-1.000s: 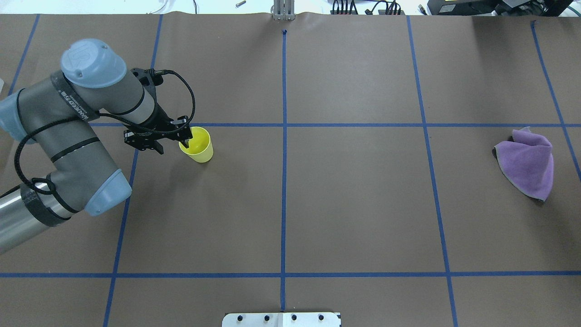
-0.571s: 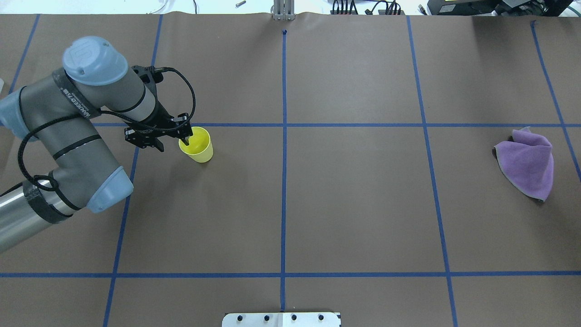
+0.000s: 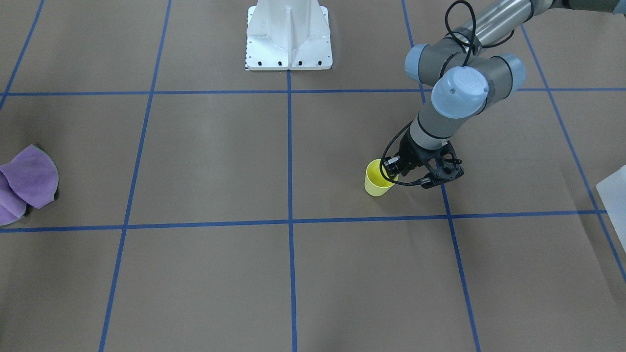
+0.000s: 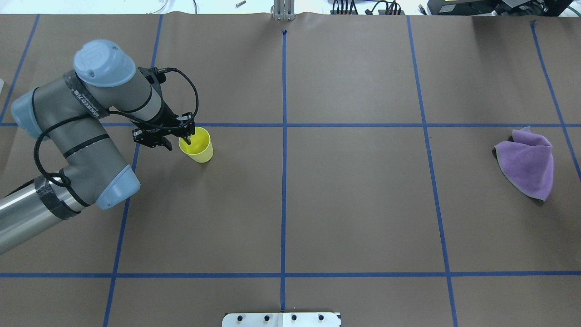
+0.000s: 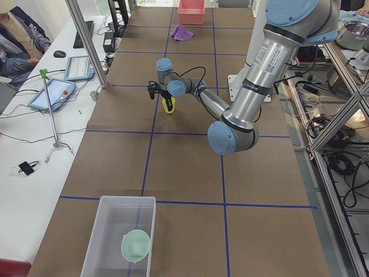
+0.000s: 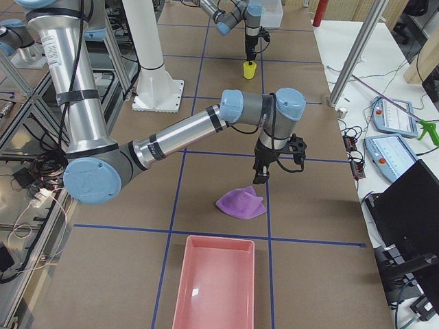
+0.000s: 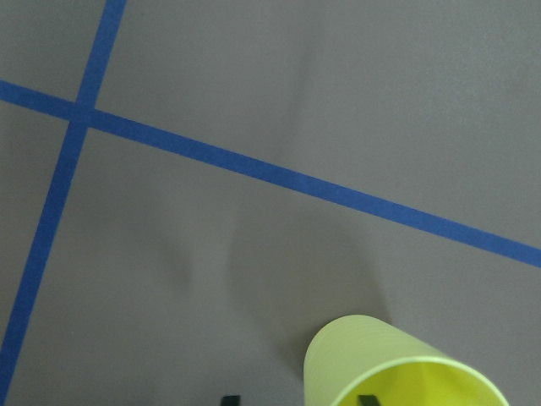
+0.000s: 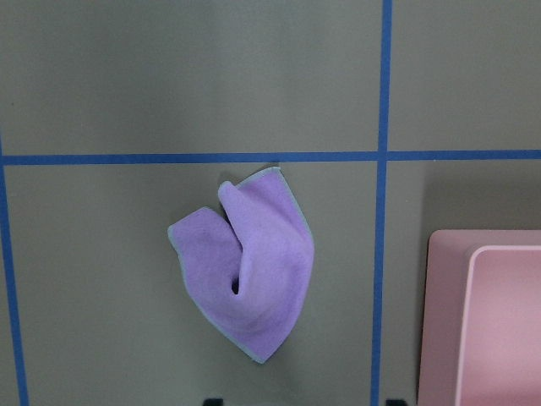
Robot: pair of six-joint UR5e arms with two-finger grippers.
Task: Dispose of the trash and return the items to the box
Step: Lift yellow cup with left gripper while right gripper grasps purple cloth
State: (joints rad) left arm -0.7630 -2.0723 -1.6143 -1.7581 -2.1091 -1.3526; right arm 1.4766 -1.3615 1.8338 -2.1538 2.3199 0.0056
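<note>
A yellow cup [image 4: 198, 146] stands upright on the brown table, left of centre; it also shows in the front view [image 3: 375, 184] and the left wrist view [image 7: 397, 364]. My left gripper [image 4: 178, 143] is open and straddles the cup's near wall, one finger inside and one outside [image 7: 297, 399]. The frosted box [image 5: 104, 231] stands at the table's left end with a green bowl [image 5: 136, 245] in it. My right gripper [image 8: 303, 401] is open and empty, hovering above a crumpled purple cloth [image 8: 249, 275] at the right [image 4: 526, 163].
A pink tray [image 6: 212, 281] lies past the cloth at the table's right end. The white robot base plate [image 3: 288, 34] sits at the robot's edge, mid-table. Blue tape lines grid the brown paper. The box's corner [image 3: 614, 193] shows in the front view.
My left arm's elbow and wrist have shifted a little to the right. The gripper stays at the cup's rim with one finger inside. The cup and cloth have not moved.
</note>
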